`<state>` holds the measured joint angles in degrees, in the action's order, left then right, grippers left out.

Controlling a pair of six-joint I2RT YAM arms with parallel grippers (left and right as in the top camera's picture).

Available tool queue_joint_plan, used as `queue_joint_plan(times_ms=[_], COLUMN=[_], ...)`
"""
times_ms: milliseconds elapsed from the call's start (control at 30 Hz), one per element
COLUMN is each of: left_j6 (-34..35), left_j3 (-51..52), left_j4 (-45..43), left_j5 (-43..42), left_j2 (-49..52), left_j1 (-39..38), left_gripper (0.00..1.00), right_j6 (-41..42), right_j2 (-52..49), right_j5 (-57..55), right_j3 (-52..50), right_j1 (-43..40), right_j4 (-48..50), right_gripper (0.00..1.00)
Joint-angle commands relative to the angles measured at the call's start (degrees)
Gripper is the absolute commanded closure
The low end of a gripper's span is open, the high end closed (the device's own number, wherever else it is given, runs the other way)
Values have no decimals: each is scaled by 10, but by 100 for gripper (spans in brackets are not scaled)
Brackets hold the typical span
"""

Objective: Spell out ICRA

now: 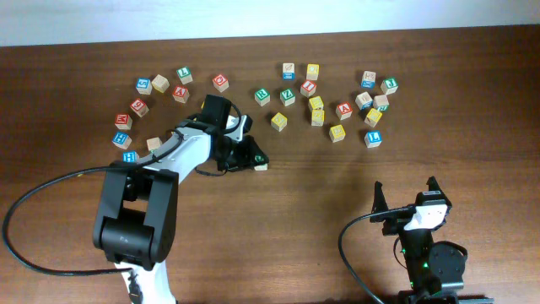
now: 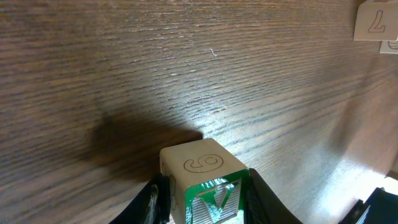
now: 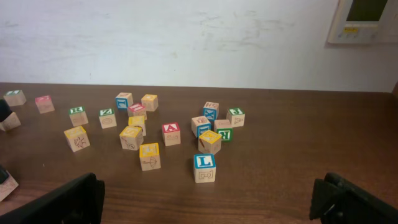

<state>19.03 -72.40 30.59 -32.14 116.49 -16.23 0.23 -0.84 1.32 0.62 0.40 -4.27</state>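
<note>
My left gripper [image 1: 253,160] is shut on a pale-wood cube [image 2: 205,180] low over the table near its middle. The cube shows a green-bordered face with a letter I cannot read for sure and an outlined 6 or 9 on top. A red-bordered A cube [image 3: 171,132] stands in the right cluster; it also shows in the overhead view [image 1: 343,109]. I cannot pick out the I, C and R cubes among the scattered cubes. My right gripper [image 1: 407,196] is open and empty near the front right, well short of the cubes.
Several letter cubes lie in a left cluster [image 1: 160,83] and a right cluster [image 1: 315,103] along the far half of the table. A blue L cube [image 3: 204,167] is the nearest one to my right gripper. A cable loops at the front left [image 1: 34,203].
</note>
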Motion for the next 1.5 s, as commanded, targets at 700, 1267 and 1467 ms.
queue_joint_plan(times_ms=[700,1267,1467], left_j6=[-28,-46,-46], left_j3=[38,69,68], left_j4=[47,5,12], left_j5=[59,-156,-7], left_j2=[12,12,11], left_j1=[133,119,133], left_gripper=[74,77,69], right_j6=[2,2,2], right_j2=[4,4,4], right_j5=[-3,-3,-3], right_j3=[-3,-3,-3], right_j1=[-4,-4,-4], right_j4=[-3,-3,-3], right_gripper=[2,2,2])
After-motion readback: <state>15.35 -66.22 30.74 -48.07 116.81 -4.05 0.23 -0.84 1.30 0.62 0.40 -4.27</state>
